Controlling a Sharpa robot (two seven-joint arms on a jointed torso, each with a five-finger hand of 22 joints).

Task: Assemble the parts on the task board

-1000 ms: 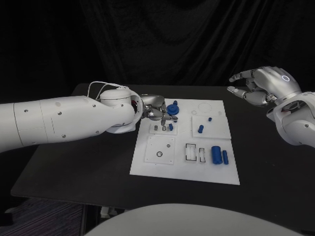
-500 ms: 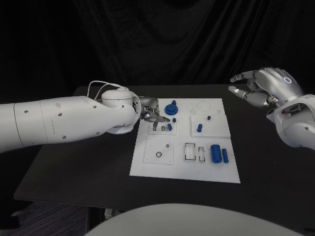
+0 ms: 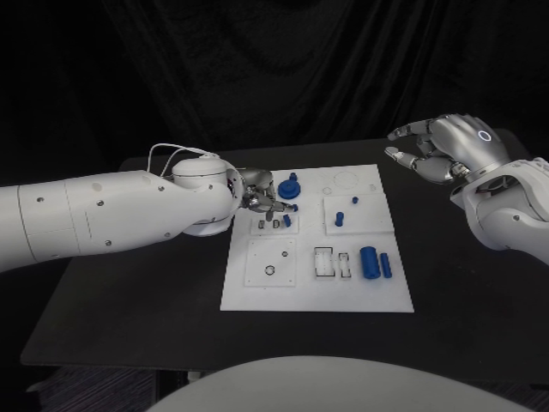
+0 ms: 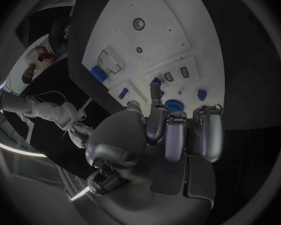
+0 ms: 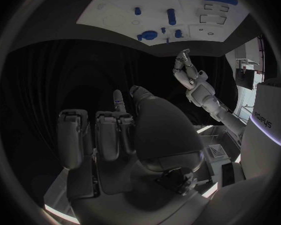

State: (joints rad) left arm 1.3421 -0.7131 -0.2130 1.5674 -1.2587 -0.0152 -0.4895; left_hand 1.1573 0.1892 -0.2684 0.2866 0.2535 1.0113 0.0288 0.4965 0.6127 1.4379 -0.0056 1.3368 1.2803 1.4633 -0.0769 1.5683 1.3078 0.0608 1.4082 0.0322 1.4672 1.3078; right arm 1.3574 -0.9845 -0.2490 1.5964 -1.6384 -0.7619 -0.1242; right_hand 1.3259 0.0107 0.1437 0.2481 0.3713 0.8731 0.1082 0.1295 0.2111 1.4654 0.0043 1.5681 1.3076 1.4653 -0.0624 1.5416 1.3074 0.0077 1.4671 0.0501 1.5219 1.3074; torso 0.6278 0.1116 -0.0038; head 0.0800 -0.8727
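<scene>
On my head view I log the task board (image 3: 318, 287), a white plate lying flat in the middle of the black table (image 3: 126, 300). Left hand (image 3: 260, 192): over the board's far left corner, fingers curled downward, tips well above the surface and a small blue peg (image 3: 286, 219); from the left wrist view one fingertip (image 4: 155, 92) shows in front of a blue piece, but I cannot tell whether anything is actually pinched, as the fingers hide the contact. Round blue knob (image 3: 288, 184): standing on the board just beside the left hand, on its inner side. Two small blue pegs (image 3: 338, 220) sit in the upper right square plate of the board, one nearer the far edge. Large blue cylinder (image 3: 369, 259): lying on its side near the board's right edge, with a slimmer blue pin (image 3: 386, 266) just beside it, between it and the edge. Two rectangular slots (image 3: 325, 262) sit to the left of the cylinder; a ring-shaped hole (image 3: 268, 269) marks the lower left square. Right hand (image 3: 448, 150): raised well clear of the table, beyond the board's far right corner, fingers loosely curled and apart, holding nothing.
</scene>
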